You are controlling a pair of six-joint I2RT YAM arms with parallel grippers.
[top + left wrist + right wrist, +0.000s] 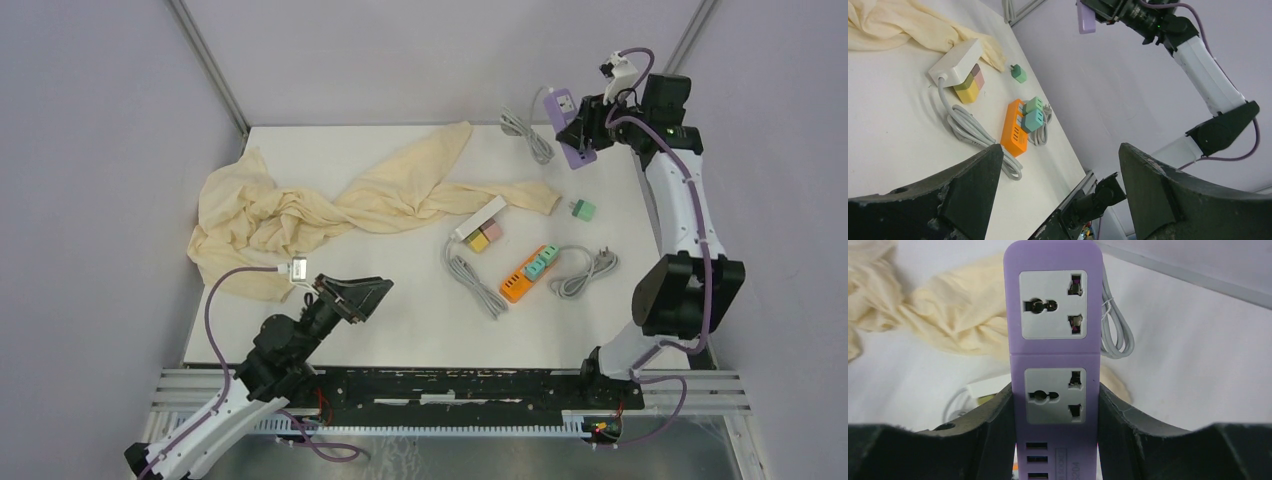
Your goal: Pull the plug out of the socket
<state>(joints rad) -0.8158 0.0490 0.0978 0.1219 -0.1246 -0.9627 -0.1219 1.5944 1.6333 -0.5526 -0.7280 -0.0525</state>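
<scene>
My right gripper [581, 130] is shut on a purple power strip [1053, 340] and holds it at the far right of the table [400, 320]; its two sockets are empty. A loose green plug [583, 210] lies on the table below it. An orange power strip [528, 271] with two green plugs [1032, 114] in it lies right of centre. A white power strip [480, 218] holds a yellow plug [967, 90] and a pink plug [979, 79]. My left gripper [358, 296] is open and empty at the near left.
A crumpled cream cloth [330, 205] covers the far left and middle of the table. Coiled grey cables [477, 277] lie by the strips, another cable [522, 130] at the far edge. A black rail [450, 385] runs along the near edge.
</scene>
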